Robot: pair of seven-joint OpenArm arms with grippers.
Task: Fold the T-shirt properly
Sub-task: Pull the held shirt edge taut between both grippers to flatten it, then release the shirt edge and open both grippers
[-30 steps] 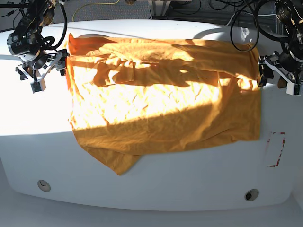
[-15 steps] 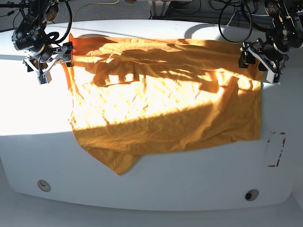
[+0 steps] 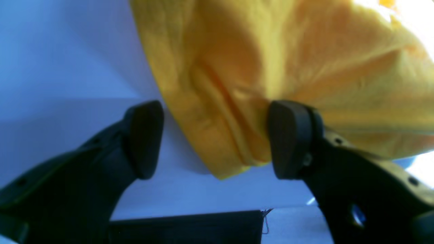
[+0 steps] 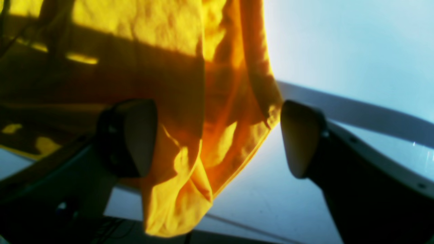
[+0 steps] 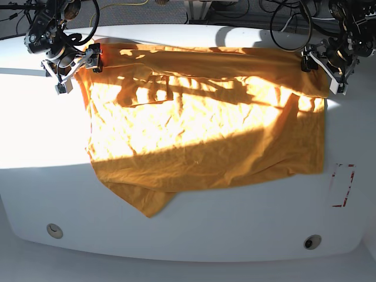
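T-shirt (image 5: 200,135): orange-yellow, spread flat across the white table (image 5: 47,135), one corner folded at the near left. Left gripper (image 5: 323,69): jaws part open, straddling the far right corner of the cloth. Right gripper (image 5: 76,66): jaws wide open, straddling the far left corner.

No lettering, brand, number or label reads anywhere — the one sign-like mark is a red-and-white dashed rectangle (image 5: 342,185) on the white desk (image 5: 235,223), near its right edge, carrying no legible text.
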